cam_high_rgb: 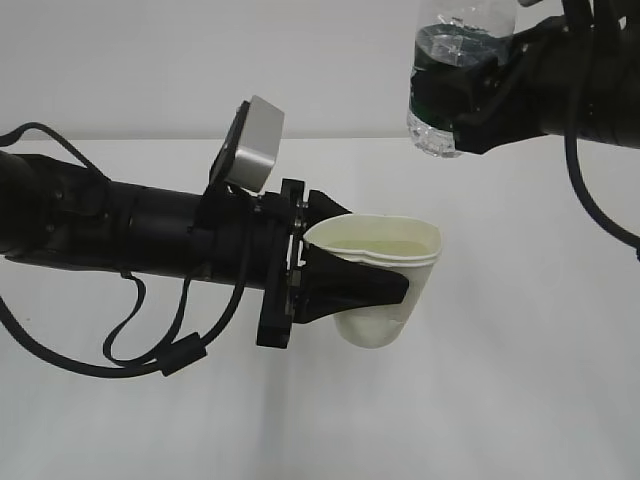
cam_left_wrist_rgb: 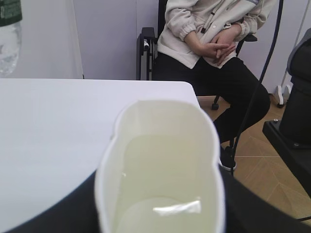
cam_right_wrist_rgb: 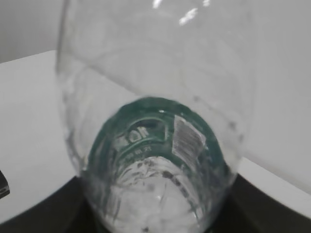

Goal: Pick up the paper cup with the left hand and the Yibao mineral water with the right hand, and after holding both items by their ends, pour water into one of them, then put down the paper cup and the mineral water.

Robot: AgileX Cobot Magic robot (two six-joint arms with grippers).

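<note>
The left gripper [cam_high_rgb: 375,290] is squeezing the cup [cam_high_rgb: 385,275] at frame centre, denting its rim into an oval; a shallow pool of water is sitting inside. At upper right, the right gripper [cam_high_rgb: 470,105] is clamping the bottle [cam_high_rgb: 450,70] around its green label, long axis near vertical. Both are hanging well above the white table [cam_high_rgb: 500,400].

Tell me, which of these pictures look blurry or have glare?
Exterior view: evenly lit and sharp, soft shadow under the paper cup. Left wrist view: the cup's near rim is blurred and a glint shines on the water inside; the seated person is in focus. Right wrist view: the Yibao mineral water fills the frame, soft, with glare spots on top.
</note>
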